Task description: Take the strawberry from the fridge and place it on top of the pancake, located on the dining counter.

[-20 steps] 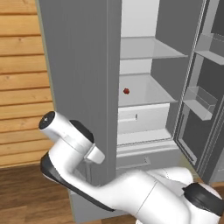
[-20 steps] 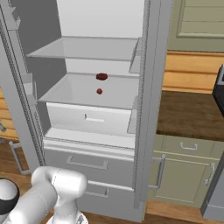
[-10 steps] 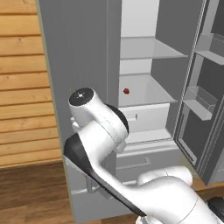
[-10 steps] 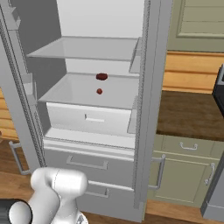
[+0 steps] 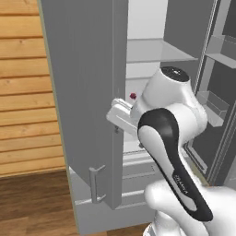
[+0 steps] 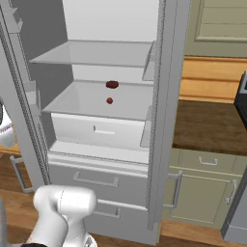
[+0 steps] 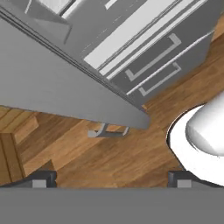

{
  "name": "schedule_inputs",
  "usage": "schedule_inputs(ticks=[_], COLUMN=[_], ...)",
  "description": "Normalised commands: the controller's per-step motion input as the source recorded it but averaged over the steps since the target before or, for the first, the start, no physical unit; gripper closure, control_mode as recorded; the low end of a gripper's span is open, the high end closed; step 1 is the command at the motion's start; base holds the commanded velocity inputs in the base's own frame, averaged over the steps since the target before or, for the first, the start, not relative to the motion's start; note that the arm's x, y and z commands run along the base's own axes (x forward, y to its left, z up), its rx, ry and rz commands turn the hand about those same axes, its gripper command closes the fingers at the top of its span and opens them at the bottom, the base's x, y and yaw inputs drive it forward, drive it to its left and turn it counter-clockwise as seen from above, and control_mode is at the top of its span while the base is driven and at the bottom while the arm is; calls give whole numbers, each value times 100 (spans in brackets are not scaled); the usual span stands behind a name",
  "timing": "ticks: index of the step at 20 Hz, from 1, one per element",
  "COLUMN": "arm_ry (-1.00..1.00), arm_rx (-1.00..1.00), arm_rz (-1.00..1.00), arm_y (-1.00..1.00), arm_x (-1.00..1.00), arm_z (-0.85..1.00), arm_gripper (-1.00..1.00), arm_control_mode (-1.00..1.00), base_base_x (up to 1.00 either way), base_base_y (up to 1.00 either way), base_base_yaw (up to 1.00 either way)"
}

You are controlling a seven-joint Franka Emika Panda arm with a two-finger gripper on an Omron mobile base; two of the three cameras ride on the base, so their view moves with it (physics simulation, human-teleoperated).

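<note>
Your gripper (image 7: 111, 177) is hanging spread wide and empty, pointing floorward beside the open fridge (image 6: 164, 120) door. Swinging up toward the strawberry (image 6: 109, 101), you are risking clipping that door edge or the shelf lip

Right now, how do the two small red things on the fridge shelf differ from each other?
In the right base view, the rear red item is darker, wider and flatter; the front red item is brighter, smaller and rounder. The rear one lies near the back wall, the front one mid-shelf. Both rest on the same shelf.
</note>
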Motion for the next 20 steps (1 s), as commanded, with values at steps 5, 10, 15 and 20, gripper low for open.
schedule_inputs(ticks=[5, 10, 15, 20], arm_ry=[-7, 0, 0, 0], arm_rx=[50, 41, 28, 23], arm_rz=[11, 4, 0, 0], arm_y=[-58, -35, -9, -4], arm_x=[-4, 24, 38, 57], arm_z=[49, 47, 23, 4], arm_gripper=[-100, -100, -100, -100], arm_control_mode=[-100, -100, -100, -100], base_base_x=[0, 0, 0, 0], base_base_y=[0, 0, 0, 0], base_base_yaw=[0, 0, 0, 0])
